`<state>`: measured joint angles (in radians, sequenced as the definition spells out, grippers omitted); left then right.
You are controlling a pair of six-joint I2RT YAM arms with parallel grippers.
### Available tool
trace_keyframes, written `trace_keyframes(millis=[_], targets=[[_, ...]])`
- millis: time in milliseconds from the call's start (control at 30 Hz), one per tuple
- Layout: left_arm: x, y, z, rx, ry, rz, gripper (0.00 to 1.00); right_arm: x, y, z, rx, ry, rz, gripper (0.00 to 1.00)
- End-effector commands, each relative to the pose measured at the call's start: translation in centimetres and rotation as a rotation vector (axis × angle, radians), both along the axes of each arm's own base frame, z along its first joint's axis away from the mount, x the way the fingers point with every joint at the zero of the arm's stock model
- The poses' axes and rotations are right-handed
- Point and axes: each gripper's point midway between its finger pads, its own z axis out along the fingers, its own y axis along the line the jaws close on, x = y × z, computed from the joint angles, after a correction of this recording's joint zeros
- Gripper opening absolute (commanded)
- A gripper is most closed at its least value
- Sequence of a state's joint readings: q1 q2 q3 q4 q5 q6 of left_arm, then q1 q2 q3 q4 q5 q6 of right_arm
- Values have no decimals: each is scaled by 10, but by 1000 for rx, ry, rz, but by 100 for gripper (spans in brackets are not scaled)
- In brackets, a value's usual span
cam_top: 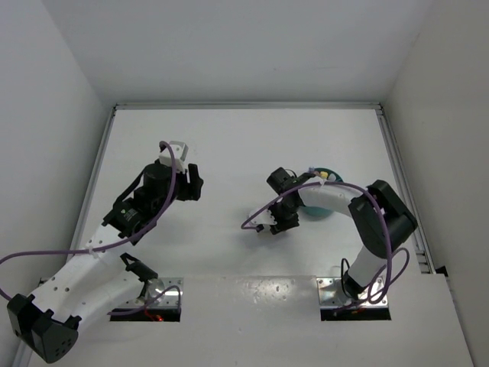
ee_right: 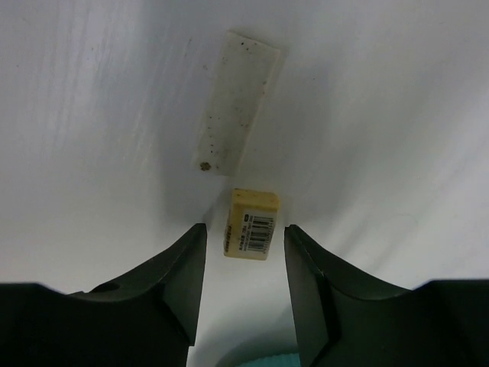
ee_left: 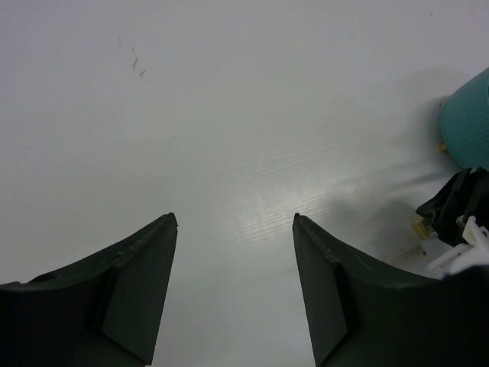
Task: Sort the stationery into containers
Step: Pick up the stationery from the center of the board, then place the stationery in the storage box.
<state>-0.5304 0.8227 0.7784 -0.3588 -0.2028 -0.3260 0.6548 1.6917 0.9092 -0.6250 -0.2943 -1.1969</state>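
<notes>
The teal cup (ee_left: 470,122) sits just behind my right pincer (ee_right: 245,228); my arm hides some of its contents. Ahead lies a flat white slab (ee_right: 235,103). The tan eraser (ee_right: 252,218) lies on the table (ee_right: 397,115) between my open tips, untouched. I judge it light, rubbery and grippy, so I should pinch its long sides. My left pincer (ee_left: 234,222) hangs open, empty.

the only marking is a printed barcode label (ee_right: 258,232) on the small tan block (ee_right: 256,202) lying on the surface (ee_right: 382,115); its digits and fine print are too small to read.
</notes>
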Motion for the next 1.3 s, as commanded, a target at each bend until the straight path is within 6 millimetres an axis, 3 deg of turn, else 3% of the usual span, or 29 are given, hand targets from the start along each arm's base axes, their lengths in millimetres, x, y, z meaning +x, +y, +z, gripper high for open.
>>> trace_keyframes(millis=[0,200,733,833,933,967,1000,1067,1167,1200,1233,1267], targets=[[2,3,7,-10,-28,13,68,7,1,-2,-10,-9,14,45],[2,3,7,-10,-28,13,68,7,1,-12,-22,11,-5,44],[2,5,7,-7,-30,21,68,9,17,-9,12,30,-39,42],[2,5,7,-7,-30,21,68,10,19,-8,19,25,-51,35],[2,5,7,-7,-30,21,68,17,25,-6,50,1,-94,14],[2,5,7,-7,-30,21,68,23,30,5,81,-27,-116,6],[2,5,7,-7,-30,21,68,24,35,14,114,-26,-178,3],[2,5,7,-7,-30,21,68,49,52,48,213,-115,-269,0],[2,5,7,-7,-30,21,68,86,62,125,356,-252,-568,0],[2,5,7,-7,-30,21,68,105,63,162,404,-318,-668,0],[2,5,7,-7,-30,21,68,114,53,180,436,-301,-822,0],[2,5,7,-7,-30,21,68,126,38,211,468,-339,-1006,0]])
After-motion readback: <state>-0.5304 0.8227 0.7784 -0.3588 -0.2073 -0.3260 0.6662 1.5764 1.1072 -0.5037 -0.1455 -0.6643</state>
